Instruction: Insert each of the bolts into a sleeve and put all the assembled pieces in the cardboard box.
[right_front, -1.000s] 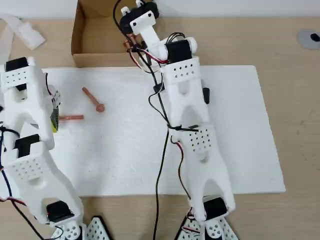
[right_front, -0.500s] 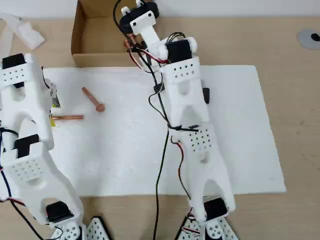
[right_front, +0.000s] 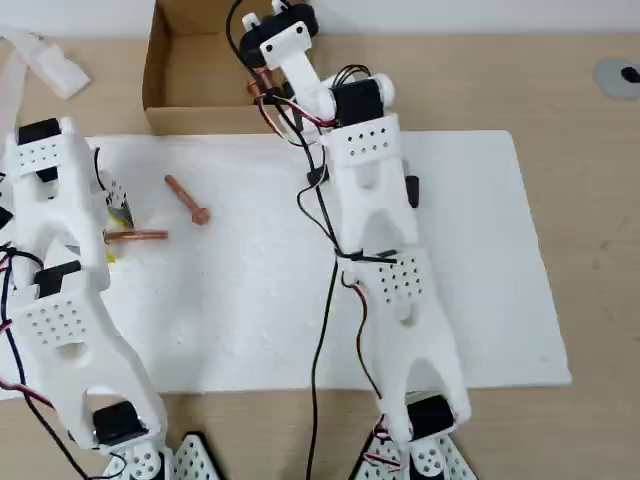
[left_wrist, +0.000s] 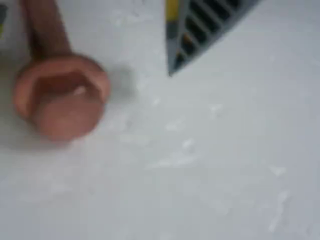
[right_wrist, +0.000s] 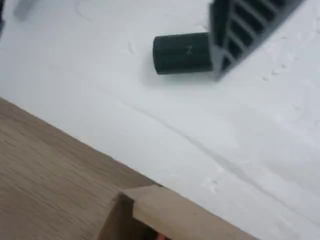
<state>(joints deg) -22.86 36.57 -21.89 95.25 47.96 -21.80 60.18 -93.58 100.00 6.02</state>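
Note:
Two copper bolts lie on the white foam mat (right_front: 250, 320). One bolt (right_front: 140, 236) lies crosswise with its end at my left gripper (right_front: 110, 228). The left wrist view has its head (left_wrist: 60, 95) close up, while the shaft runs between the fingers of the open left gripper (left_wrist: 85, 50), clear of the far fingertip (left_wrist: 200, 30). The other bolt (right_front: 187, 199) lies slanted a little farther right. My right arm (right_front: 360, 160) stretches to the cardboard box (right_front: 160, 70). A black sleeve (right_wrist: 182, 52) lies on the foam against one finger (right_wrist: 245, 25) of the open right gripper (right_wrist: 110, 47).
The box wall's corner (right_wrist: 150, 205) and the wooden table (right_wrist: 45, 160) border the foam. A black sleeve (right_front: 412, 190) peeks out beside the right arm. A copper piece (right_front: 255, 90) sits at the box's front wall among cables. White plastic (right_front: 55, 65) lies at the back left.
The left arm swung slightly away toward the back, then came back down at the crosswise bolt's end. The bolts and the right arm have stayed put.

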